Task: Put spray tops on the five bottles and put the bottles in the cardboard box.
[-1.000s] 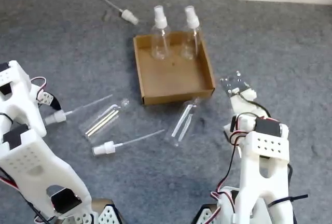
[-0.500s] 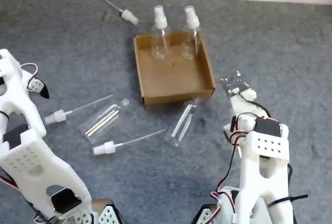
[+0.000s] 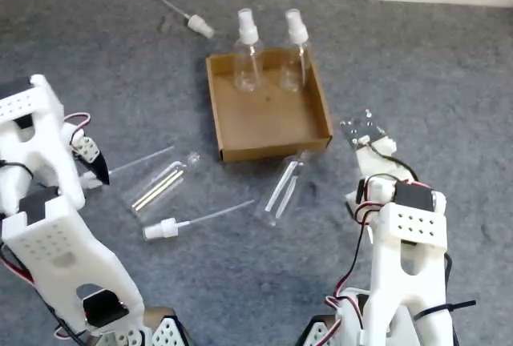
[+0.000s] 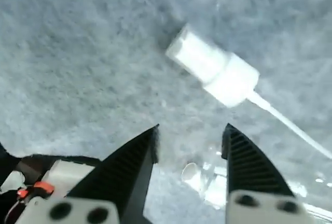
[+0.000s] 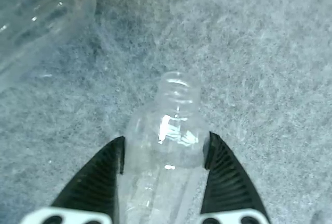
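The high view looks down from overhead, at the near side, onto the grey carpeted desk [image 3: 417, 58], facing the cardboard box [image 3: 268, 122] toward the far side. The left wrist view hangs close over the desk, looking past the left claw [image 4: 192, 128] at a spray top [image 4: 212, 68]. The right wrist view looks just as closely along the right claw [image 5: 166, 139], gripping a clear bottle [image 5: 175, 94], and shares a lying bottle [image 5: 36, 11] with the high view.
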Controlling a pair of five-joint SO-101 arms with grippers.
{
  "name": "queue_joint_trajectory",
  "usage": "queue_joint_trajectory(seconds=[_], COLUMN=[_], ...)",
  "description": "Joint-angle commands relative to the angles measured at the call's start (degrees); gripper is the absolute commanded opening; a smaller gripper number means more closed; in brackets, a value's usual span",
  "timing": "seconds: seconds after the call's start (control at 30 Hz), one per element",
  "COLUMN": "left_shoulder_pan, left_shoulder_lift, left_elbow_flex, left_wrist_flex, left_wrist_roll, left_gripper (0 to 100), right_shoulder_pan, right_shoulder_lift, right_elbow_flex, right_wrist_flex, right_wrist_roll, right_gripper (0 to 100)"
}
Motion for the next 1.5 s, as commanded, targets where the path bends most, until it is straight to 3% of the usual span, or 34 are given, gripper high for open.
queue_joint_trajectory(seconds=[0.0,0.47,0.63,0.8,1.0,1.1,1.27,1.47], left_shoulder_pan=[-0.66,-7.08,-7.96,-8.57,-8.48,-8.31,-7.52,-6.90], left_shoulder_lift=[-0.66,-0.66,-1.71,-5.41,-10.07,-10.86,-10.24,-6.37], left_elbow_flex=[2.07,12.00,11.82,8.57,5.85,5.67,6.90,10.59], left_wrist_flex=[-5.19,-26.29,-22.59,-13.27,-11.43,-11.43,-15.74,-23.65], left_wrist_roll=[3.60,2.11,-9.93,-9.41,-9.32,-4.40,8.18,10.11], left_gripper=[16,16,16,16,17,23,45,47], right_shoulder_pan=[0.04,-0.04,-0.04,-0.66,-0.92,-0.92,-0.92,-0.92], right_shoulder_lift=[-0.04,-0.04,-0.04,-0.04,-0.04,-0.04,-0.04,-0.04], right_elbow_flex=[-0.48,-0.57,-0.57,-0.75,-0.57,-0.57,-0.57,-0.57], right_wrist_flex=[-0.75,-0.75,-0.75,-0.75,-0.75,-0.75,-0.75,-0.75], right_wrist_roll=[0.53,0.53,0.62,0.35,0.35,0.35,0.35,0.35], right_gripper=[0.3,0.3,0.3,0.3,0.3,0.3,0.3,0.3])
